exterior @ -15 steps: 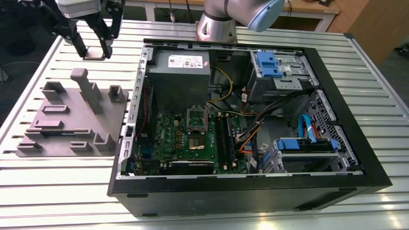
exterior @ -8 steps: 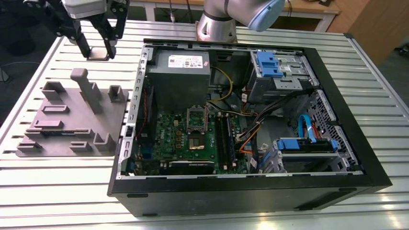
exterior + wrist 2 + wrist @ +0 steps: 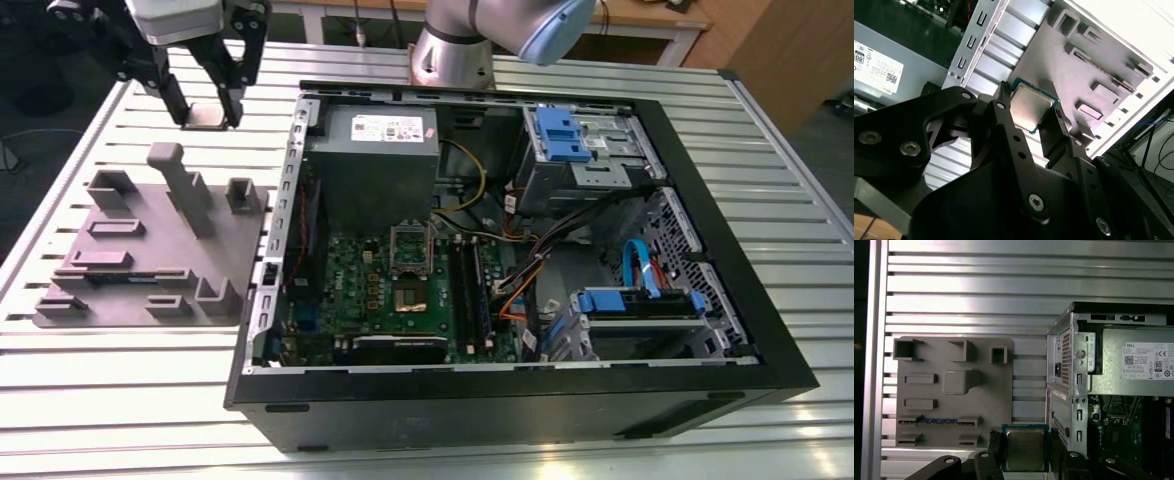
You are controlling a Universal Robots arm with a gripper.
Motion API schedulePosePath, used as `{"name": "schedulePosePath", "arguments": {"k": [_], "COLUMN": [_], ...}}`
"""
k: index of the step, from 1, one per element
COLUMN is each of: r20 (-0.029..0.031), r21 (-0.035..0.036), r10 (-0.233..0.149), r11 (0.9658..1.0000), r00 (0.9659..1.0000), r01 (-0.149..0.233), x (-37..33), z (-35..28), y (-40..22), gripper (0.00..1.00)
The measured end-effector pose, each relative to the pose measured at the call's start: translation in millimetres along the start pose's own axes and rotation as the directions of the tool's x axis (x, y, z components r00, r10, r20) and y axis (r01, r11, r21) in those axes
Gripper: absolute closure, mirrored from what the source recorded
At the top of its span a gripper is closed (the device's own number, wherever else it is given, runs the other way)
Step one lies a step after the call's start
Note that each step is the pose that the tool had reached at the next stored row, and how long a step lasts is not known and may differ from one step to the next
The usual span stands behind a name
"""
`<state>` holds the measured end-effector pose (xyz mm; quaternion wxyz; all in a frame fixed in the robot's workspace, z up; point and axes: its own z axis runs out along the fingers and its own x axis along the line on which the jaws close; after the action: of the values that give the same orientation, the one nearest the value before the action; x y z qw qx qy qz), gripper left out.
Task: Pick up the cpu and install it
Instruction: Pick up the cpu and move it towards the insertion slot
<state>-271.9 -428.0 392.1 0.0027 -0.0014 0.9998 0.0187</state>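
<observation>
The cpu (image 3: 206, 118) is a small flat square chip with a silver top (image 3: 1025, 450) and a thin dark rim. My gripper (image 3: 203, 114) is shut on it, one black finger (image 3: 995, 454) on each side edge. In the exterior view it hangs above the slatted table at the far left, beyond the grey moulded plate (image 3: 147, 250) and to the left of the open computer case (image 3: 507, 250). In the second wrist view the cpu (image 3: 1031, 107) sits level between the fingertips (image 3: 1004, 97). The motherboard (image 3: 400, 290) lies in the case floor with a rectangular socket frame (image 3: 407, 245).
The grey power supply box with a white label (image 3: 374, 150) fills the case's far left corner. Blue drive cages (image 3: 567, 135) and cables sit on the exterior view's right side of the case. The arm's base (image 3: 454, 50) stands behind the case. The slatted table (image 3: 979, 290) surrounds everything.
</observation>
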Motion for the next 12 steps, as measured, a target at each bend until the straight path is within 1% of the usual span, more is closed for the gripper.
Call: {"name": "schedulePosePath", "arguments": {"k": [3,12], "r20": [0.0,0.0], "r21": [0.0,0.0], "r10": [0.0,0.0], "r11": [1.0,1.0], "r00": [1.0,1.0], "r01": [0.0,0.0], "x": [-3.3,-19.9], "z": [0.0,0.1], "y": [-0.1,-0.2], "gripper": [0.53,0.53]}}
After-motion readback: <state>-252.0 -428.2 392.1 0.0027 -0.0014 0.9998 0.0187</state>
